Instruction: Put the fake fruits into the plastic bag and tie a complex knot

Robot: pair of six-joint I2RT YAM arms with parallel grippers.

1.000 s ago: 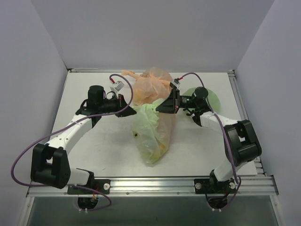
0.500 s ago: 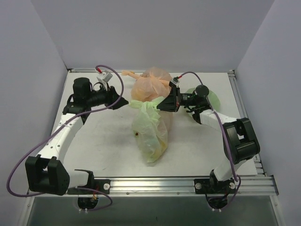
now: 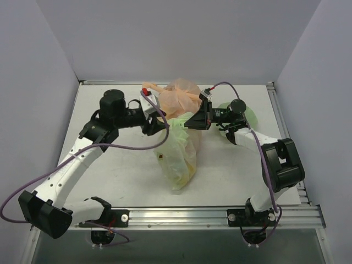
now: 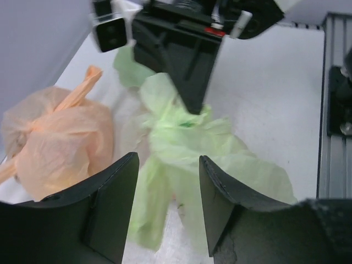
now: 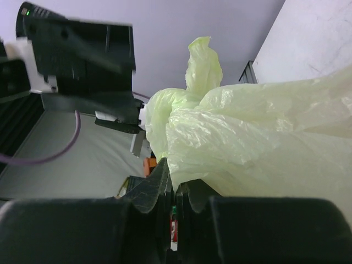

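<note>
The pale green plastic bag (image 3: 179, 154) lies mid-table, its gathered top pointing away from the arm bases. My right gripper (image 3: 191, 122) is shut on that bunched top, and thin plastic is pinched between its jaws (image 5: 175, 190). My left gripper (image 3: 158, 124) stands open just left of the top. In the left wrist view its fingers (image 4: 118, 203) straddle a hanging fold of the bag (image 4: 181, 137) without touching it. The fake fruits are hidden inside, apart from a faint yellow tint (image 3: 186, 171) through the lower end.
A peach-orange knotted bag (image 3: 177, 99) sits right behind the green one, also seen in the left wrist view (image 4: 60, 143). A pale green dish (image 3: 250, 115) lies under the right arm. Walls close in the back and both sides.
My left gripper has opened. Its arm pulled away to the left, then swung back to the bag's top. The right gripper has kept its hold in place.
</note>
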